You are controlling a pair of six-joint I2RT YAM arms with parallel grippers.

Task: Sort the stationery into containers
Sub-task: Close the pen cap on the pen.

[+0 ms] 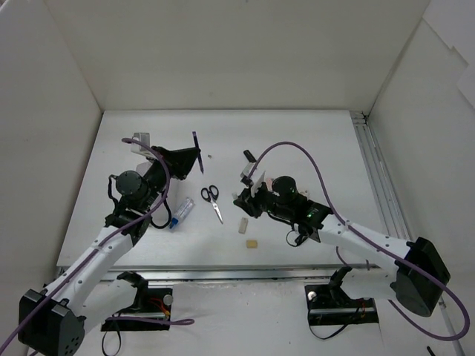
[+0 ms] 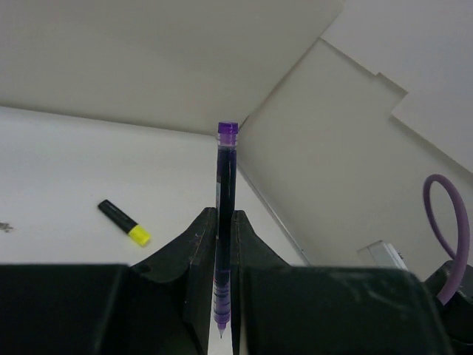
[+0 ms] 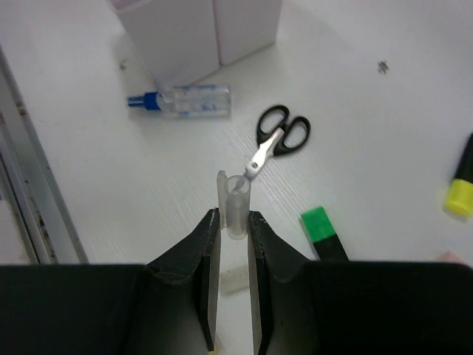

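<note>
While neither held item has yet reached its container, both arms are occupied. The left gripper (image 2: 225, 222) is clamped on a slim dark-barrelled purple pen (image 2: 227, 177). It pinches the pen near the middle, so about half of it stands clear on each side of the fingertips. The writing point is bare and points across the gripper, toward the front of the table.

The right gripper (image 3: 234, 218) is closed on a small clear plastic cap (image 3: 237, 200), held by its lower part with the clip end projecting forward. My judgement is that the cap belongs to the pen, and that each piece is held with a free end exposed so one can be fitted to the other. The frames do not confirm this.

The small white translucent plastic box (image 3: 194, 33) stands on the left side of the white table (image 1: 312, 148), close beside the left arm, which partly hides it from above. Its interior is not visible.

These items lie loose on the table, outside the box:
- black-handled small scissors (image 1: 211, 199), between the two arms
- a clear tube with a blue end (image 1: 180, 213), near the left arm
- a white eraser (image 1: 243, 225) and a beige eraser (image 1: 253, 242), near the right arm
- a black highlighter with a green end (image 3: 321, 231)
- a black highlighter with a yellow end (image 2: 124, 222)

Assessment: sorting appears to be at an early stage. The narrow grip on the cap leaves little margin if the two pieces meet out of line.
</note>
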